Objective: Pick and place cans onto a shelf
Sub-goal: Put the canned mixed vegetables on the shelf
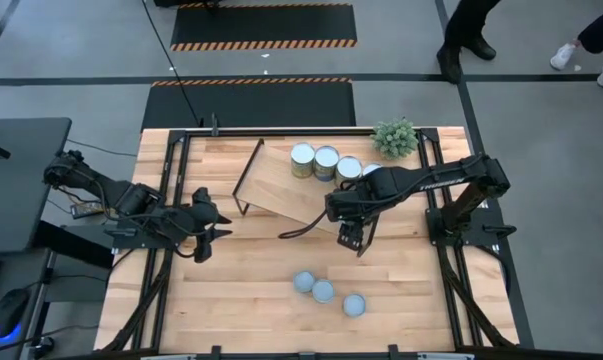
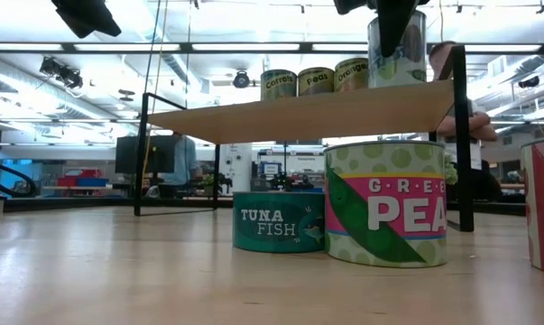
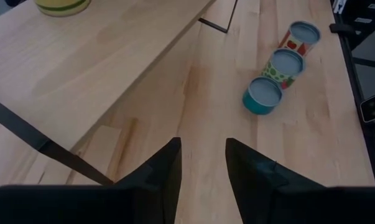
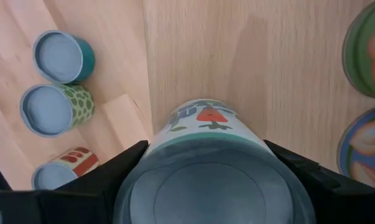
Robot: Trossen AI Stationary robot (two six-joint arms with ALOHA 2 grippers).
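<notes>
Can (image 4: 206, 180) upright, axis vertical, in right end effector (image 4: 206, 186) above shelf (image 1: 281, 180).

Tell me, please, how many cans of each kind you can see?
Silver-topped cans on the shelf: 4
Blue-topped cans on the table: 3
Can held in the right gripper: 1
Total: 8 cans

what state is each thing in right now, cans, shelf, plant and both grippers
right gripper: shut on held can, above the shelf
held can: upright, gripped
four cans on the shelf: upright, in a row
three cans on the table: upright, blue-grey tops
shelf: standing, set askew
left gripper: empty, fingers slightly apart, over the table
potted plant: upright, beside the shelf
</notes>
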